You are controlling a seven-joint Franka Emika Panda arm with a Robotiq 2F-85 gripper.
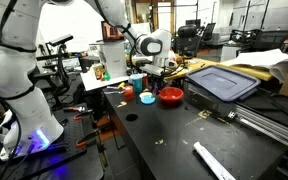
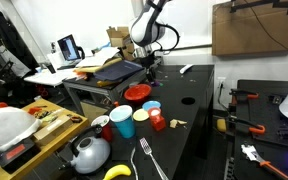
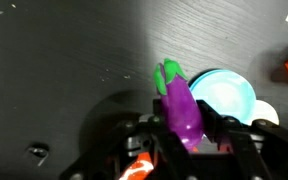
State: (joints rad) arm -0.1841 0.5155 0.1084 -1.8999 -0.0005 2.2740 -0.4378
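Both sides of the tool pinch the purple eggplant, beside the blue bowl.

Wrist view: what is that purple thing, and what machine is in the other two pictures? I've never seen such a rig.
The machine is a white robot arm ending in a two-fingered gripper. Two cameras stand outside it and view the dark table from different places; the third sits on the wrist, looking past the gripper. There the gripper is shut on a purple toy eggplant. On the table lie a pale blue bowl, a red bowl, a blue cup and a fork.
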